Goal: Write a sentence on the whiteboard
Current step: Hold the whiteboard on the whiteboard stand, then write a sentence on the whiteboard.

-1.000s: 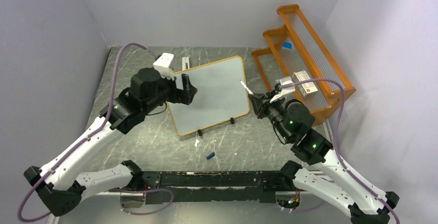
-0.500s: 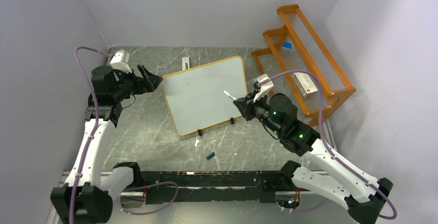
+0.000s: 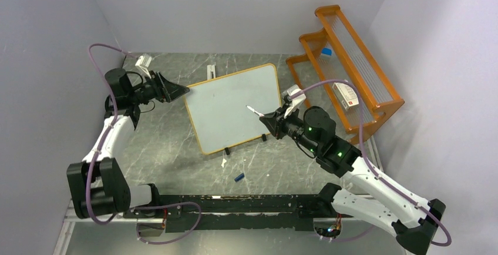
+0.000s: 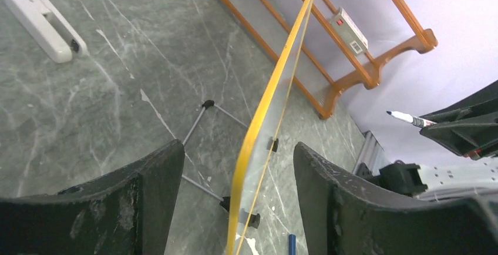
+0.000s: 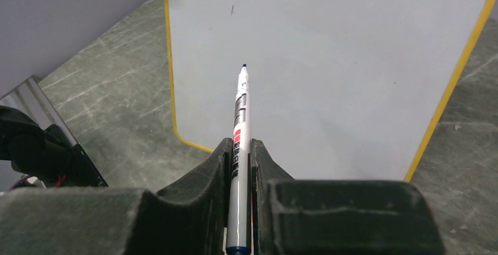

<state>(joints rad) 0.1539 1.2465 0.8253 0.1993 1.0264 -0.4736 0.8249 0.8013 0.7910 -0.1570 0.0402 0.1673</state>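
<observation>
Whiteboard (image 3: 235, 107) is propped mid-table on a wire stand with black clip feet, tilted back, and turned at an angle to the table (image 3: 276, 161) edges. The orange rack (image 3: 352, 61) is seen just beyond its right side.

Right gripper (image 3: 271, 118): jaws are clamped on a white marker (image 3: 253, 111), uncapped, with the tip pointed at the board face. In the right wrist view the marker (image 5: 239, 126) is gripped between the fingers (image 5: 199, 184) and its dark tip is seen over the middle of the whiteboard (image 5: 329, 73). Tip-to-board contact cannot be confirmed. One small dark mark (image 5: 232, 10) is noted near the board's upper left.

Left gripper (image 3: 170, 87): jaws are held wide apart at the board's upper-left corner. In the left wrist view the whiteboard (image 4: 276, 108) is seen edge-on between the two fingers (image 4: 158, 178), with a gap on each side and nothing gripped.

Also on the table: a white stapler-shaped item (image 4: 44, 23) behind the board, and a blue cap (image 3: 239, 177) in front of it. A small box (image 3: 347, 94) is shelved on the rack.
</observation>
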